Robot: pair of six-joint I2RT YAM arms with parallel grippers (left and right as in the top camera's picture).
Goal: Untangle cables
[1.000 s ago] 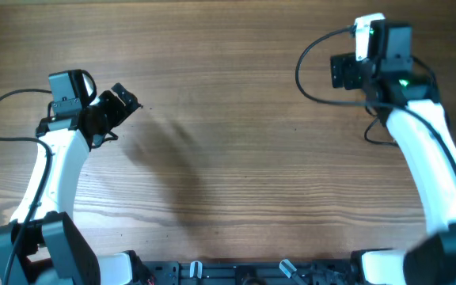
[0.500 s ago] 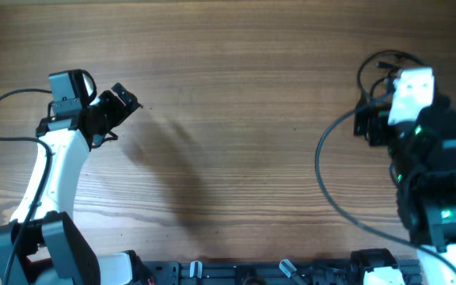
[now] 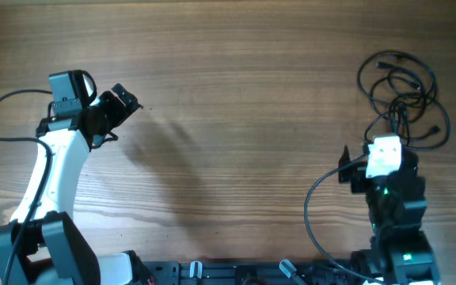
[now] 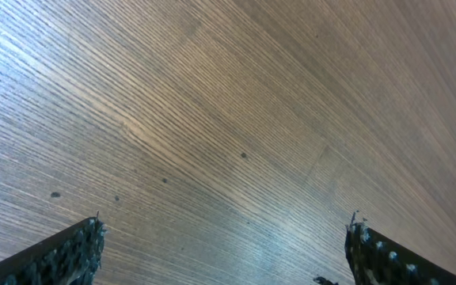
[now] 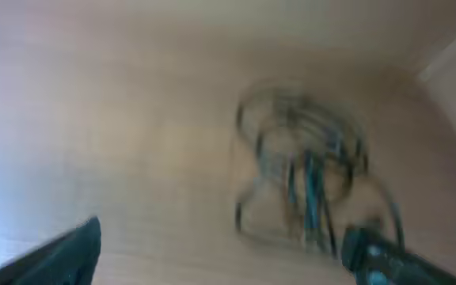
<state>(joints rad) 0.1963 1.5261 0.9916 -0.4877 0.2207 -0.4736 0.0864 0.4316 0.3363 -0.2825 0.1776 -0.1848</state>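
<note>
The cables (image 3: 402, 99) lie in a loose tangled coil of thin black cords at the table's far right; they show blurred in the right wrist view (image 5: 307, 174). My right gripper (image 3: 360, 168) sits just in front of the coil, near the table's front right, and its fingers (image 5: 228, 253) are spread wide with nothing between them. My left gripper (image 3: 121, 101) is at the far left, far from the cables. Its fingers (image 4: 224, 245) are spread wide over bare wood, holding nothing.
The wooden table (image 3: 236, 119) fills the overhead view. A thick black arm wire (image 3: 315, 229) loops beside the right arm's base. A dark rail (image 3: 244, 273) runs along the front edge.
The right arm has pulled back from the far right toward the front edge. The coil of cables now lies uncovered on the table. The left arm has not moved.
</note>
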